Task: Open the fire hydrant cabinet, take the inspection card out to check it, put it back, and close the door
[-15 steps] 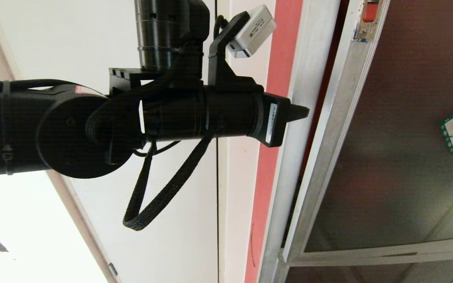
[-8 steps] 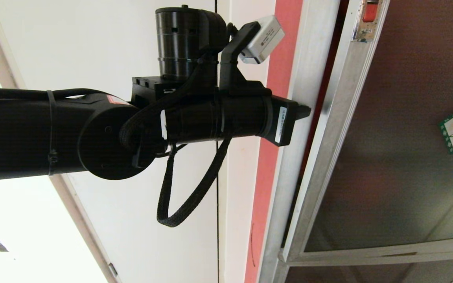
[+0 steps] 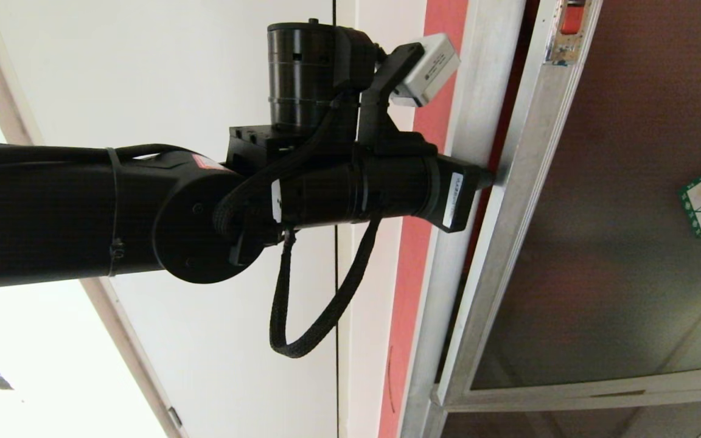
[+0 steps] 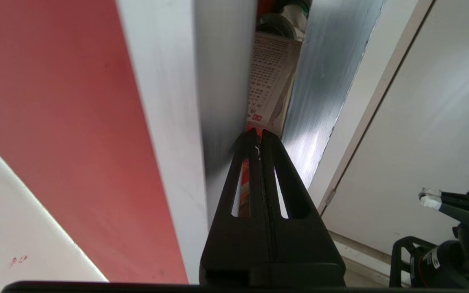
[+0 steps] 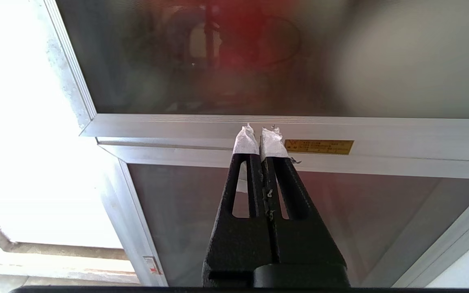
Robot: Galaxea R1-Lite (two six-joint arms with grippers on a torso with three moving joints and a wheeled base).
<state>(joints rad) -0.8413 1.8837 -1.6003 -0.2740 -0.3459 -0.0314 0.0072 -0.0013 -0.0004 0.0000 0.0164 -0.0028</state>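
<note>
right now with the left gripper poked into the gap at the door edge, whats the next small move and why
Probably lever the door a little wider. The left gripper is shut, its tips wedged in the narrow gap between the door's frame and the fire hydrant cabinet frame. The inspection card shows just beyond the tips, but the gap looks too tight to open the fingers and grasp it. The right gripper is shut, off by the lower glass.
</note>
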